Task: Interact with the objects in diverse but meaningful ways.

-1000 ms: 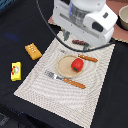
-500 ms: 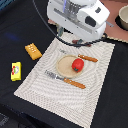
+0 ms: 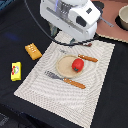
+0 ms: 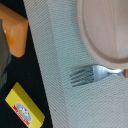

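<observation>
the pincer is open, above the mat's far edge. the red tomato (image 3: 77,65) sits on the wooden plate (image 3: 64,70), nearer the camera than the arm.

From my console: black desk (image 3: 15,35) carries a pale woven placemat (image 3: 95,85). A round wooden plate (image 3: 65,66) sits on the mat. Fork (image 3: 64,80) with orange-brown handle lies just beside the plate's near edge; knife (image 3: 88,58) on the far side. Grey pot (image 3: 123,17) on a brown board (image 3: 107,31) at the exterior view's right
</observation>
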